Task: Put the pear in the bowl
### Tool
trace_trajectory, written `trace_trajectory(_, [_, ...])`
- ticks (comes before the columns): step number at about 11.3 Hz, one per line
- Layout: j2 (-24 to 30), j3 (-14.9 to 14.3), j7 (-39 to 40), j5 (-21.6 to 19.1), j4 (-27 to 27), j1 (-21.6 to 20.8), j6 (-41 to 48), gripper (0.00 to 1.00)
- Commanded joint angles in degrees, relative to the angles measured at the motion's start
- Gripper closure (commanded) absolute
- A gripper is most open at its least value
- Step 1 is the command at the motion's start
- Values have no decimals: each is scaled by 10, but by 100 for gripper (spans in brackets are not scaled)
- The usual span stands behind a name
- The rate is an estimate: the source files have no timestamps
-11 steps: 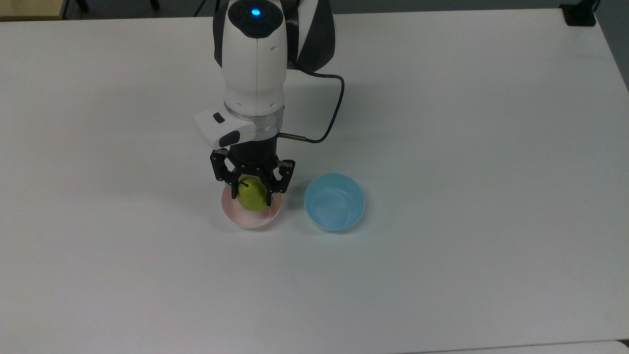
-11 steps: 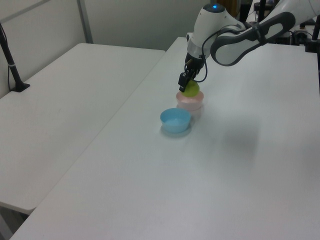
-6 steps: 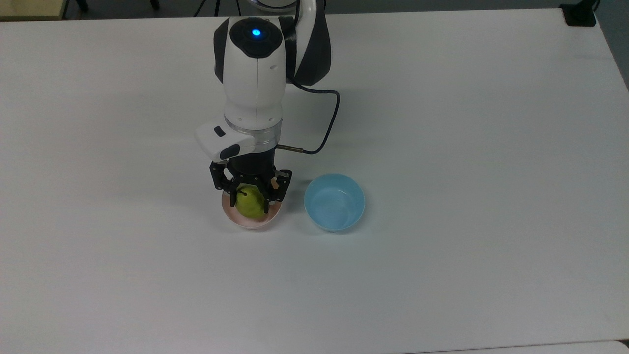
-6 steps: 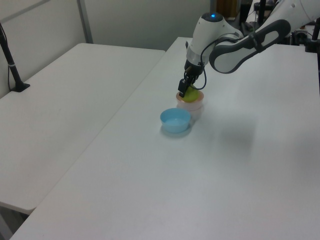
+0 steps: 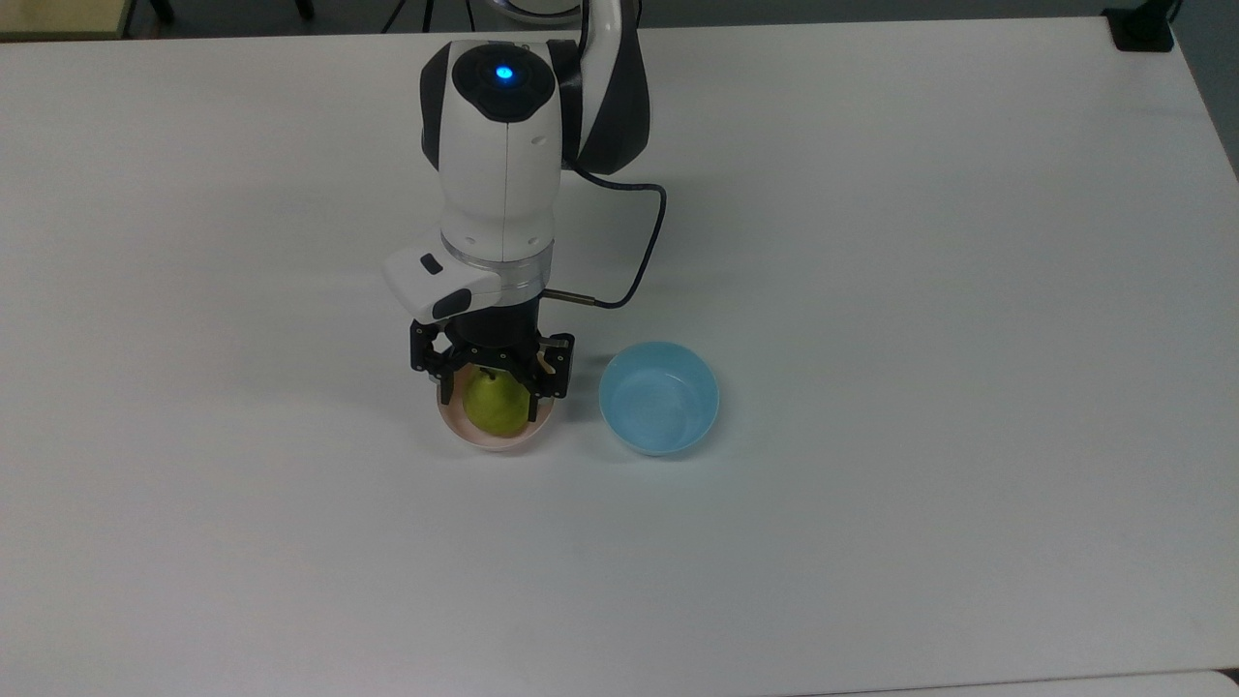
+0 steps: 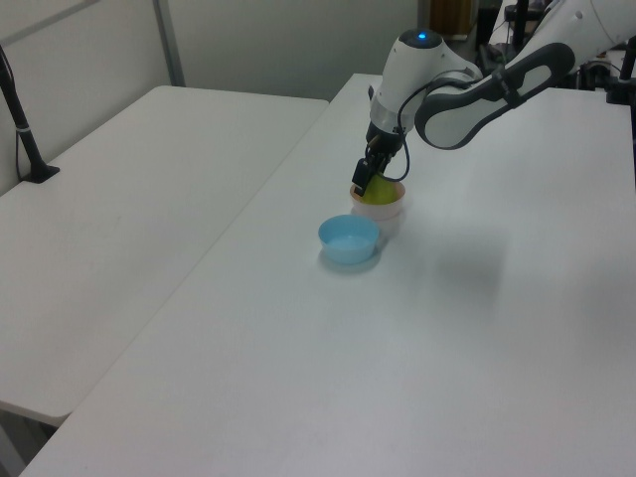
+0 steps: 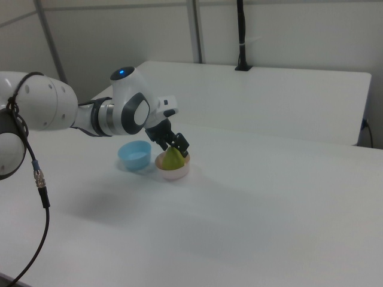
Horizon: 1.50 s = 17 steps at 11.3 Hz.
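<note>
The small yellow-green pear is seen inside the pale pink round plastic bowl, which stands just beside a light blue plastic bowl of the same size, placed at 3 o'clock of it in the top view, on the white table. The black two-finger gripper is lowered over the pink bowl, and its fingers are seen on both sides of the pear; they are already loosened from the fruit. The placing is judged as nearly finished. Some risks can be expected: if the fingers are lifted before they are opened enough, the pear may be pulled up again or rolled over the rim; the light bowl may also be tipped or pushed toward the blue one by a finger.
</note>
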<state>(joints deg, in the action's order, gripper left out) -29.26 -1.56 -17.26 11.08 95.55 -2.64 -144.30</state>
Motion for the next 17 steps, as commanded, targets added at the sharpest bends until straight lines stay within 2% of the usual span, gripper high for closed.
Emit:
trace_trajectory(1, [43,-6,-13,10,10,-5,1,0])
trace_trajectory(8, [187,0,-9,4,3,-14,281,0])
trace_trajectory(12, [253,-1,95,-52,3,-10,418,0])
trace_trajectory(14, [277,-7,100,-95,2,-8,465,0])
trace_trajectory(17, [283,-9,95,-100,-6,-5,484,0])
